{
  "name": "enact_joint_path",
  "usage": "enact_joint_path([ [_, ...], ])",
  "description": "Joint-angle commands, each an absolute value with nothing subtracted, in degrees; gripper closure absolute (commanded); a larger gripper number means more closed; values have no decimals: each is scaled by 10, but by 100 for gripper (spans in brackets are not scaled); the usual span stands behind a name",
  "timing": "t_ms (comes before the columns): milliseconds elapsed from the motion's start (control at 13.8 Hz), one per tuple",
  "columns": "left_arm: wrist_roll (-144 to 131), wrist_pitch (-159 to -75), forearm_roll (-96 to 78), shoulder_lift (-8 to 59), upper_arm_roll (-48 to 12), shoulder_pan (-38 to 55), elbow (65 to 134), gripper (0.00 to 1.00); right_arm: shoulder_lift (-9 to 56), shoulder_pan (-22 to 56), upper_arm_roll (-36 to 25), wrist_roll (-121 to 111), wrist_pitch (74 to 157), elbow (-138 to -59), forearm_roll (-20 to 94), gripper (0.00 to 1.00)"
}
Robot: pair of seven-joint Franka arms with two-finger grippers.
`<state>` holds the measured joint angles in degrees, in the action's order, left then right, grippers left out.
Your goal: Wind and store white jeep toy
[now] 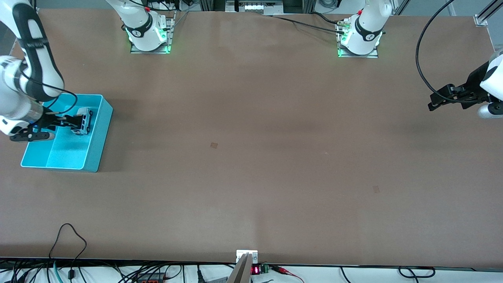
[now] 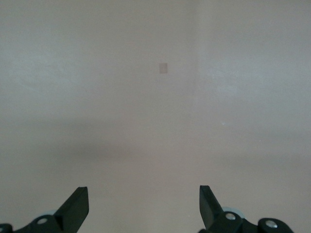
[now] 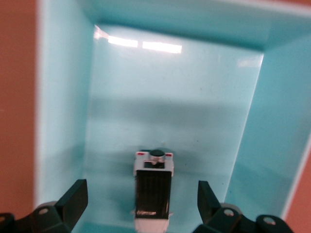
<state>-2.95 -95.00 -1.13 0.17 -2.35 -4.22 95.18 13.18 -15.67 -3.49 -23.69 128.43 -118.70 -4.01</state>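
Right wrist view: right gripper (image 3: 141,204) over the cyan bin (image 3: 63,121), fingers (image 3: 73,199) spread wide, gripping nothing.
Jeep position: white jeep toy (image 3: 153,187) lies between the fingertips, apparently on the bin floor, clear of both pads.
Jeep look: white body, black ribbed roof, small dark knob at one end, red marks beside it.
Step in hand: release and retreat; judged best to lift straight up without brushing the toy.
Left gripper (image 2: 143,206): waits over bare table (image 2: 155,121), fingers apart.
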Motion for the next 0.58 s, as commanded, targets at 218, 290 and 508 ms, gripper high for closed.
enact_joint_path([
  [218,-24,-948,-18,-2,-25,-43,952,0,48,-147,26,-227,1082,-1047,-40,0],
  [290,-24,-948,-18,-2,-26,-43,952,0,41,-143,39,-211,1048,-1022,-40,0],
  [508,-24,-948,-18,-2,-26,-43,952,0,0,-128,69,-158,978,-987,-33,0],
])
